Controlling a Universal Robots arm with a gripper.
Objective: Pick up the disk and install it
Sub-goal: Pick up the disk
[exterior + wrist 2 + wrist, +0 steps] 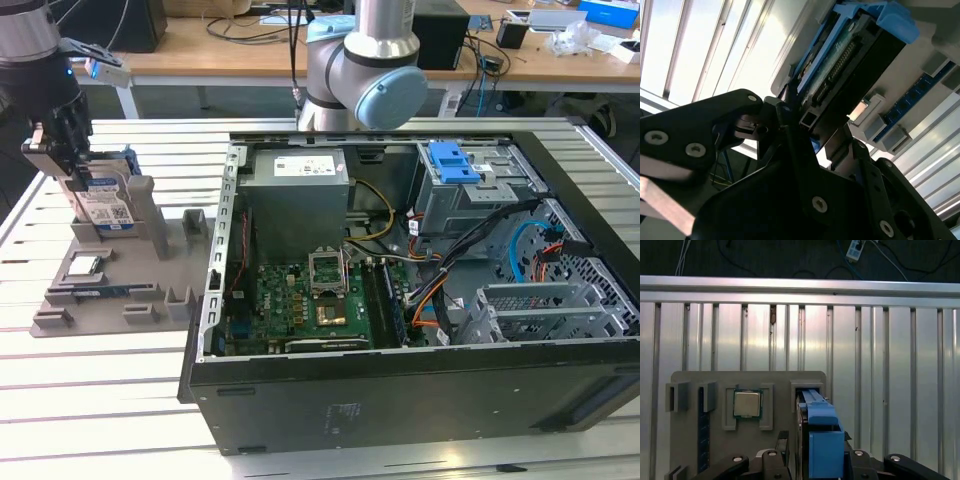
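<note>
The open computer case (400, 405) takes up the exterior view's centre and right. At the exterior view's left, right beside it, we note the grey fixture (150, 268). The disk (108, 205) stands on edge in 1 slot of that fixture, its long axis seemingly upright and its blue rail (822, 440) facing up toward the wrist. The gripper (60, 165) sits directly above at the disk's top edge, and we cannot tell whether it is clamped on the disk or released.

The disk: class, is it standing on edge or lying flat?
On edge: the disk stands upright in the grey holder's slot, its label facing sideways.
</note>
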